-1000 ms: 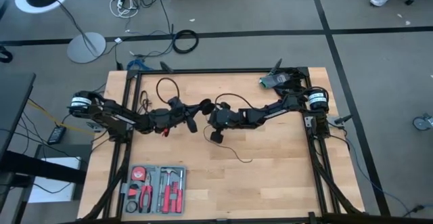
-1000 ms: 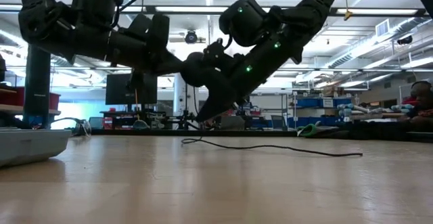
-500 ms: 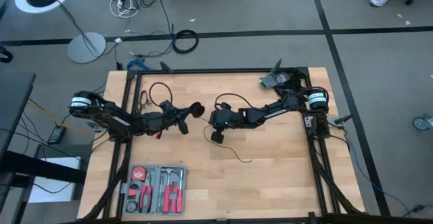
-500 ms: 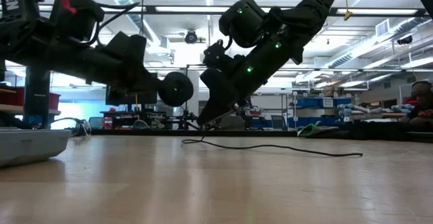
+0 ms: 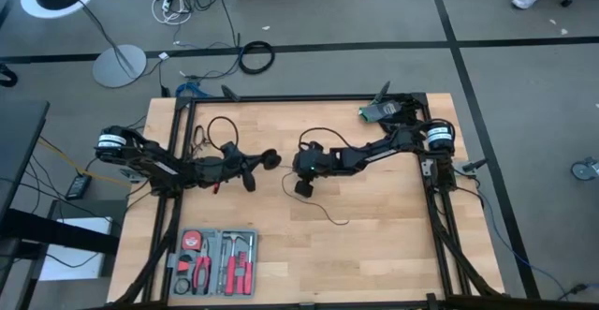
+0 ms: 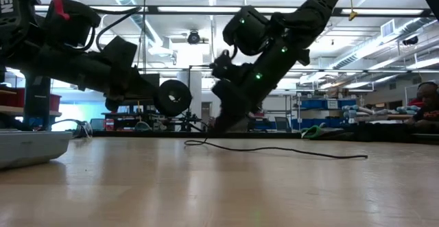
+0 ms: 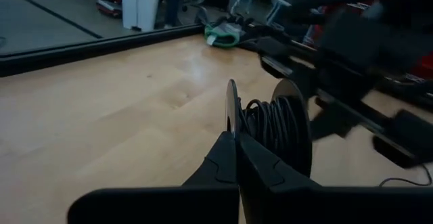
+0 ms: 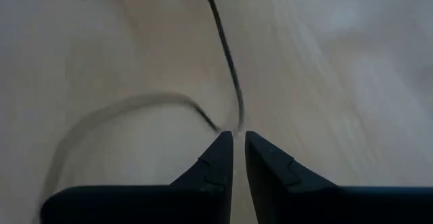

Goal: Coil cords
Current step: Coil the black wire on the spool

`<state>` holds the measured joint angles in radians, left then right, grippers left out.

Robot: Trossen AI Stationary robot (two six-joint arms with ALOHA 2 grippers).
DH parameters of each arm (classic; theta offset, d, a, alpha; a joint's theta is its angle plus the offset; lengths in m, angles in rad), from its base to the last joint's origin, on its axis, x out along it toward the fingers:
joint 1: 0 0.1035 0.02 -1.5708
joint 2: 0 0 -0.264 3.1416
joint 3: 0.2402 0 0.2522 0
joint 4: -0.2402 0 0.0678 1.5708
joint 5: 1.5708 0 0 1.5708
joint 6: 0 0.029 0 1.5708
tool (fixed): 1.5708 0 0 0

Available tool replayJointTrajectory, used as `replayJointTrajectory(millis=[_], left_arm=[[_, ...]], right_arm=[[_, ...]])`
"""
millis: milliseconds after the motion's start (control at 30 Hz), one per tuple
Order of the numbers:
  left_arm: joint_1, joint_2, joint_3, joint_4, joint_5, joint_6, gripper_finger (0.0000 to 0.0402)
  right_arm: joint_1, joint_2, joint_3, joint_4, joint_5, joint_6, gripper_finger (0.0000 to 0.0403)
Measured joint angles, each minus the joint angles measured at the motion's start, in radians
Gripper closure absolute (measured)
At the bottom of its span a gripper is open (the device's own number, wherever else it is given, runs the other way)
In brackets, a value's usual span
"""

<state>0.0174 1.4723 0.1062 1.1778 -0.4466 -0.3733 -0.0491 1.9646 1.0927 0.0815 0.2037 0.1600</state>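
High view: the cord (image 5: 329, 218) lies partly loose on the counter (image 5: 393, 244) at mid frame, and the rest is wound on a spool (image 5: 270, 159) pinched in the shut left claw (image 5: 263, 160). The left claw has pulled the spool back toward the left, away from the right claw (image 5: 301, 168). The right claw has just opened a crack over the cord, so more cord may slip free for winding.
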Motion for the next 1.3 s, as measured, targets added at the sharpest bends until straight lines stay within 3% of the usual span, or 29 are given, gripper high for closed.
replayJointTrajectory(millis=[300,467,633,700,900,1300], left_arm=[[0.000,0.000,0.000,-0.006,0.007,0.008,0.0401],[0.000,0.000,0.000,-0.015,0.007,0.008,0.0401],[0.000,0.000,0.000,-0.016,0.007,0.007,0.0401],[0.000,0.000,0.000,-0.018,0.007,0.024,0.0401],[0.000,0.000,0.000,-0.020,0.007,0.115,0.0401],[0.000,0.000,0.000,-0.030,0.007,0.157,0.0401]], right_arm=[[-0.020,-0.142,-0.012,-0.210,-0.030,-0.006,0.0364],[-0.015,-0.238,-0.152,0.038,-0.033,-0.002,0.0364],[0.006,-0.235,-0.332,0.448,-0.033,0.069,0.0364],[0.016,-0.230,-0.382,0.530,-0.035,0.075,0.0364],[0.027,-0.229,-0.436,0.638,-0.031,0.075,0.0364],[0.076,-0.229,-0.425,0.600,-0.015,0.144,0.0364]])
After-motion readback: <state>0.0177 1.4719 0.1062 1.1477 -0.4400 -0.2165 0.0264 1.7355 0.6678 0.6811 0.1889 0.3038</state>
